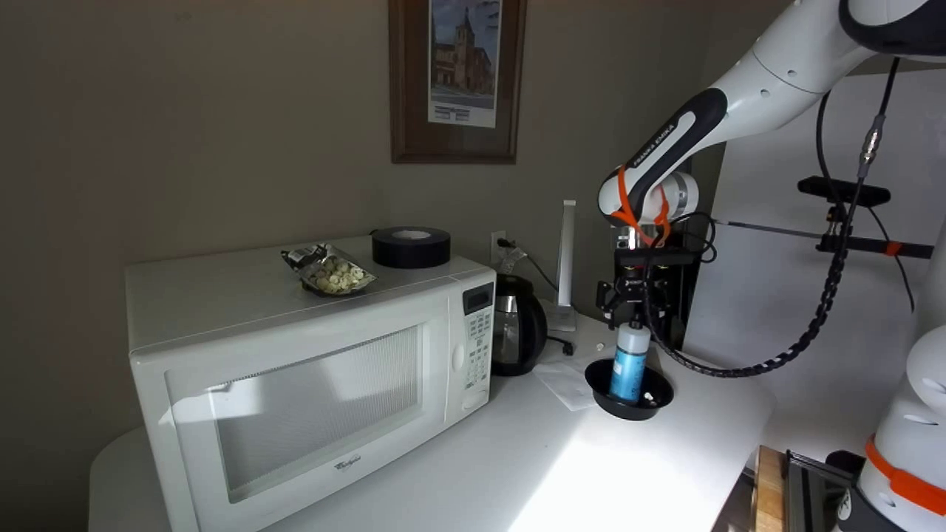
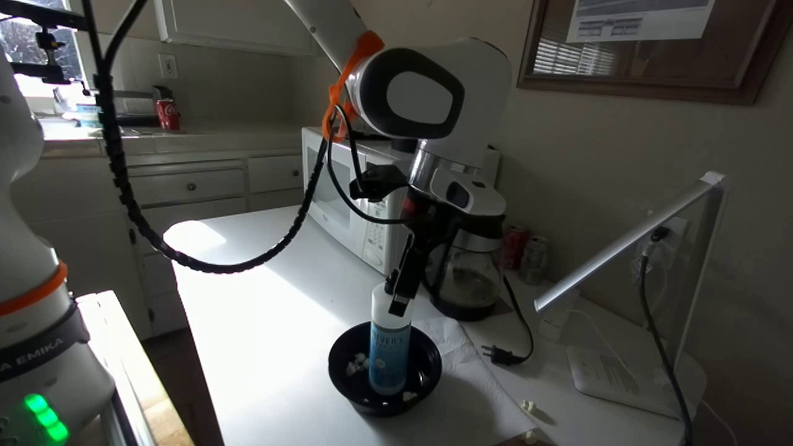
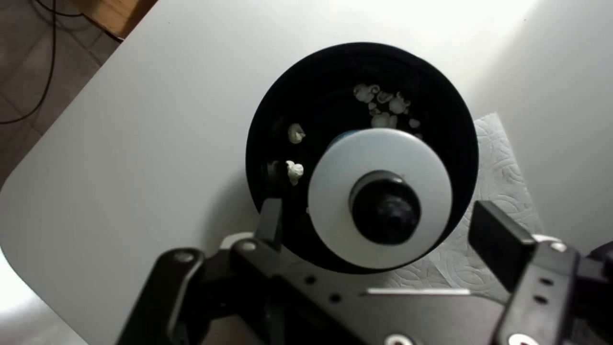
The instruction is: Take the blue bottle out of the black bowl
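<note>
Blue bottle (image 2: 389, 353), cylindrical, stands in the round, glossy black bowl (image 3: 316, 86), end effector (image 3: 384, 227) spread.

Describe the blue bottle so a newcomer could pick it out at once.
Find the white microwave, then the dark kettle past its control-panel end, then the black bowl farther along the table. The blue bottle stands in that bowl among loose popcorn pieces. Its slim light-blue body, pale top and black tip set it apart from the black bowl and broader kettle.
</note>
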Controlling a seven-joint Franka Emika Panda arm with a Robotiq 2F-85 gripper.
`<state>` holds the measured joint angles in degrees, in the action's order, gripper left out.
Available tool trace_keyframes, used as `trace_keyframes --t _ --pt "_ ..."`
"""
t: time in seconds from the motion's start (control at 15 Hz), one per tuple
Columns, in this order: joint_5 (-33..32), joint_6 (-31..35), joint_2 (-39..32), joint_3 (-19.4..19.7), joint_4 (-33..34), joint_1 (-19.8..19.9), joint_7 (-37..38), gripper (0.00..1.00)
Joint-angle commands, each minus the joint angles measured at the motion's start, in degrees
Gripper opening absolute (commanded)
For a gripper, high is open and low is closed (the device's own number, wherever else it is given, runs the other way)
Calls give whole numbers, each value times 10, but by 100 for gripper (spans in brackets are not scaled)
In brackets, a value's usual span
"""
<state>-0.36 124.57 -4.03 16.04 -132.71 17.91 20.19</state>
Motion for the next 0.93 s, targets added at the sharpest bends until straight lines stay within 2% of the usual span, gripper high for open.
trace_keyframes --t 0.0,0.27,0.4,0.67,0.87 --pt "12 -13 -30 3 15 -8 -2 100" --pt "9 -17 -41 3 20 -13 1 100" --pt "10 -17 -44 4 23 -14 1 74" --pt "6 -20 -44 4 22 -15 1 43" --pt "0 -32 -5 4 6 -16 -17 42"
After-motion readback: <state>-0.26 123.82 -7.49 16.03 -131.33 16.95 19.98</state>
